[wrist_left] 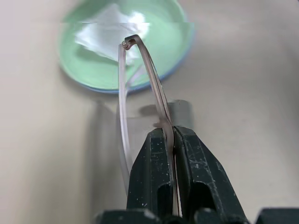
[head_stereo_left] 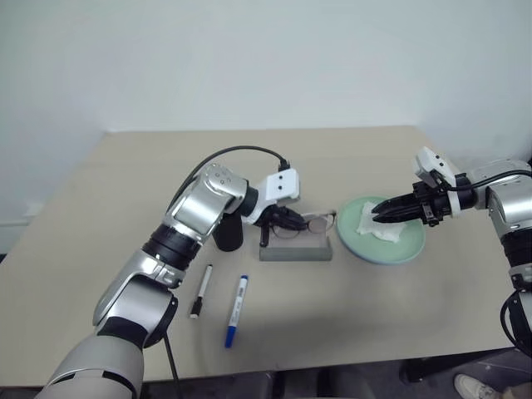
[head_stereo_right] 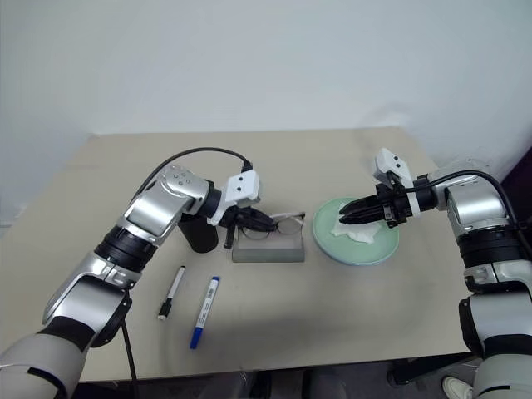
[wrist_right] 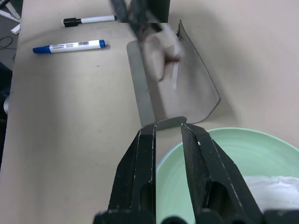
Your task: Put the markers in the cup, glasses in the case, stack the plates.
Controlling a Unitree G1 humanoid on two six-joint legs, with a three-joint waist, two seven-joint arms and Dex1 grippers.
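Note:
My left gripper (head_stereo_left: 285, 222) is shut on the thin dark-rimmed glasses (head_stereo_left: 314, 223) and holds them just above the grey case (head_stereo_left: 295, 250). In the left wrist view the frame (wrist_left: 152, 77) is pinched between the fingers. The black cup (head_stereo_left: 229, 234) stands behind my left wrist. Two markers lie near the front edge, the black-capped one (head_stereo_left: 200, 291) and the blue-capped one (head_stereo_left: 236, 310). At the right, the mint green plate (head_stereo_left: 407, 248) shows a light blue outer edge. My right gripper (head_stereo_left: 376, 214) hovers over it, slightly open and holding nothing.
A crumpled white tissue (head_stereo_left: 378, 224) lies in the green plate under my right fingers. A black cable loops over my left forearm. The beige table has open room at the back and the far left; its front edge runs just past the markers.

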